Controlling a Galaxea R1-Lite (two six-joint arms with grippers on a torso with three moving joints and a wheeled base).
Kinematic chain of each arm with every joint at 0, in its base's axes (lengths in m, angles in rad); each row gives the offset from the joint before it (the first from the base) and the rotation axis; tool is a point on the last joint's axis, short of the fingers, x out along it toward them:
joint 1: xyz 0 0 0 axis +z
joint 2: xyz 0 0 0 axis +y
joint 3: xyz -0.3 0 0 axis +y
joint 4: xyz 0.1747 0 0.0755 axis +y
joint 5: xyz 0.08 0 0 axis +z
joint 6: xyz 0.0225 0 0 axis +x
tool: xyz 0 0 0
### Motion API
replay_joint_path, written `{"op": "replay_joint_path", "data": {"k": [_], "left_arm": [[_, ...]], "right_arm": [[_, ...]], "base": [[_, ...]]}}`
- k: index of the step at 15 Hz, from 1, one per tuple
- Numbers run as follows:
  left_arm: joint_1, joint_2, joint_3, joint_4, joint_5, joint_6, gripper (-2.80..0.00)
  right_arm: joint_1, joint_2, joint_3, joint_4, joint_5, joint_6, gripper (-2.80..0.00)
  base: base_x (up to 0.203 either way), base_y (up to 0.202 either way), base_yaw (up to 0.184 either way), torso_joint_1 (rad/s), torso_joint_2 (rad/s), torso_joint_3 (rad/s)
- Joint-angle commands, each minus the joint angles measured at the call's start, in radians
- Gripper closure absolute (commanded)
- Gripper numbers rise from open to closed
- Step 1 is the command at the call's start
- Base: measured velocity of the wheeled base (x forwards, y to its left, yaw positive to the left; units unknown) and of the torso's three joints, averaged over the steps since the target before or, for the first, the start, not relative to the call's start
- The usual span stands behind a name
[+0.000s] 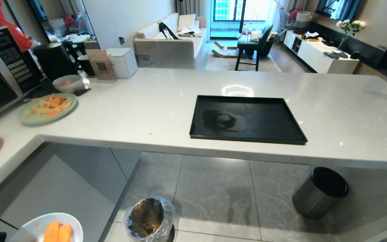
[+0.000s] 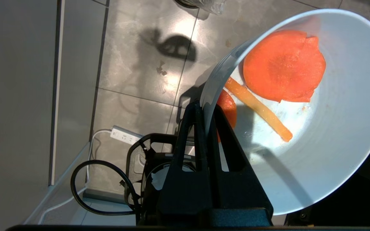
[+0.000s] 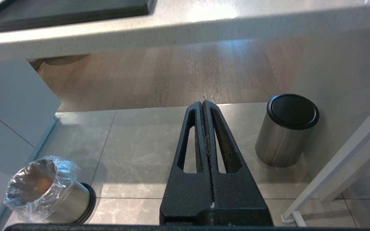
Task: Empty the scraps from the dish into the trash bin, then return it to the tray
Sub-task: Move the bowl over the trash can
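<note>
Dish (image 2: 316,134) with scraps (image 2: 283,65) pinched at rim by left claw (image 2: 206,110); right claw (image 3: 202,106) clenched, empty, above floor.

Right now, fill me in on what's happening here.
The left hand is shut on the rim of the dish, with the scraps inside. It is held high, not yet over the trash bin on the floor. The tray sits bare on the counter. The right hand hangs shut, holding nothing.
</note>
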Motion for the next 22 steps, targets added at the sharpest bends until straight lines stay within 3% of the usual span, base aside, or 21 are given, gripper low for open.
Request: {"op": "replay_joint_path", "data": {"k": [1, 11, 22], "left_arm": [[0.000, 0.005, -0.002, 0.005, 0.000, 0.000, 0.00], [0.001, 0.010, -0.005, 0.006, 0.003, -0.002, 0.00], [0.002, 0.024, -0.008, 0.006, 0.002, 0.000, 0.00]], "right_arm": [[0.000, 0.001, 0.000, 0.000, -0.001, 0.001, 0.00], [0.000, 0.001, 0.000, 0.000, -0.001, 0.001, 0.00], [0.000, 0.001, 0.000, 0.000, -0.001, 0.001, 0.00]], "base": [[0.000, 0.000, 0.000, -0.178, 0.54, 0.359], [0.000, 0.000, 0.000, -0.134, 0.51, 0.369], [0.000, 0.000, 0.000, -0.024, 0.41, 0.392]]}}
